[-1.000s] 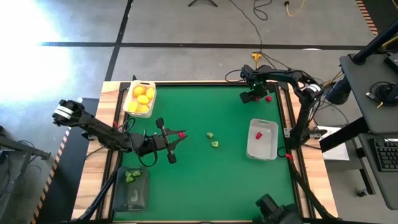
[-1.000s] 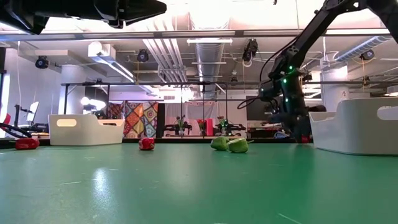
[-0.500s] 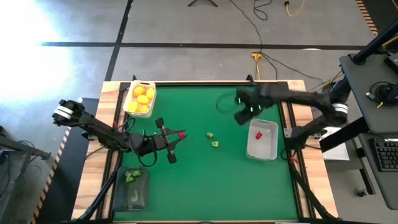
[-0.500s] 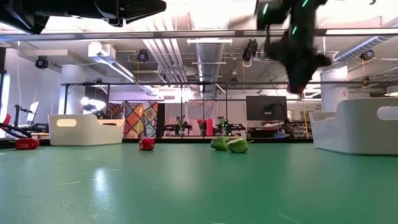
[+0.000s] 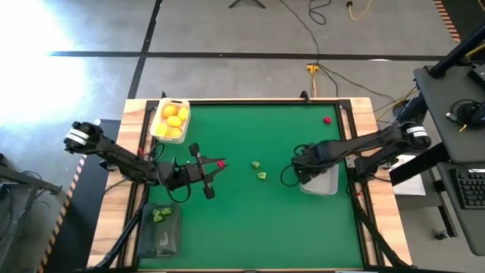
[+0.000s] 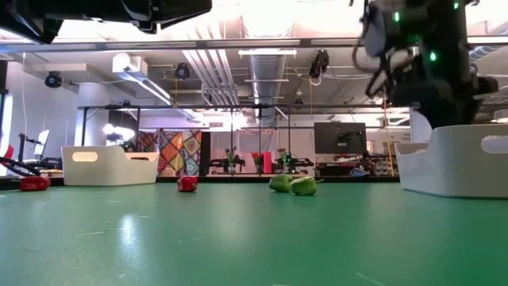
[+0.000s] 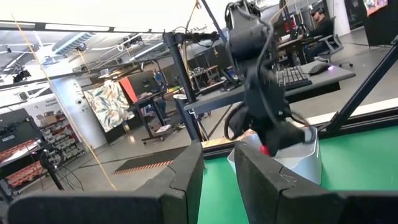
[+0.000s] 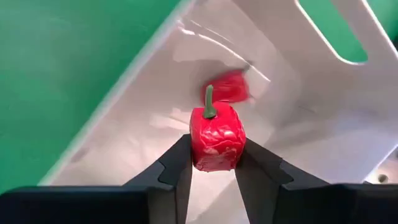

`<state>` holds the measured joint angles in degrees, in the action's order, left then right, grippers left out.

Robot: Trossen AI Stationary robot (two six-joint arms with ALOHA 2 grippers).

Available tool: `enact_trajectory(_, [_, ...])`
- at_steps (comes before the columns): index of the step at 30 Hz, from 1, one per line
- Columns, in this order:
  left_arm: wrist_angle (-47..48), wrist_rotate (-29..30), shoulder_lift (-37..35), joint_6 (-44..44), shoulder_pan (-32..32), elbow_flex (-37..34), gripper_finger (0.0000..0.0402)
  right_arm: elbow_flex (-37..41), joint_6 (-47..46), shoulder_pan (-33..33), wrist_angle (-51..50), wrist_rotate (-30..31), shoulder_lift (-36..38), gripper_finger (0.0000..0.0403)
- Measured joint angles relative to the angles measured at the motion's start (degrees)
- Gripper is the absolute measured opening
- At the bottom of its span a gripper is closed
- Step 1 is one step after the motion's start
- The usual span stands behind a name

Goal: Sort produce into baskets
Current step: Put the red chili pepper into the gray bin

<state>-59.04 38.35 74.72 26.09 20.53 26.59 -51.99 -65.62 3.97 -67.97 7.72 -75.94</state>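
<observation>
While the right gripper (image 8: 211,169) hung over the near-left end of the pale grey-white basket (image 5: 327,179) on the right side of the green mat (image 5: 250,220), its two fingers (image 8: 176,168) were clamped on a red pepper (image 8: 216,139) with a green stem, held above the basket floor. A second red piece (image 8: 229,86) lay blurred inside that basket, beyond the held one.

Near-left corner: dark translucent basket (image 5: 161,231) with green pieces (image 5: 159,215) at its far end.

Left gripper (image 5: 213,173) sat high over mid-left of the mat, pointing right, fingers (image 7: 186,171) close together with a narrow gap and nothing between them. A small red piece (image 5: 221,163) lay on the mat well below its tip.

Centre of mat: two green pieces (image 5: 258,170) close together, one slightly farther than the other, well apart from both grippers. In the low view they appeared side by side (image 6: 292,184).

Far-left corner: white basket (image 5: 160,110) holding several yellow-orange fruits (image 5: 173,121).

Far-right corner: one red piece (image 5: 326,120) alone on the mat, near the edge
</observation>
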Motion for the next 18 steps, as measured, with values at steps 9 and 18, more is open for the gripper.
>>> enact_trajectory(9, [-0.1, 0.0, 0.0, 0.0, 0.0, 0.0, 0.0077, 4.9, 2.4, -6.0, 2.6, 3.9, -1.1, 0.0180])
enact_trajectory(18, [-0.1, 0.0, 0.0, 0.0, 0.0, 0.0, 0.0077, -7.3, 6.6, -9.4, -2.6, 3.5, -0.5, 0.0221])
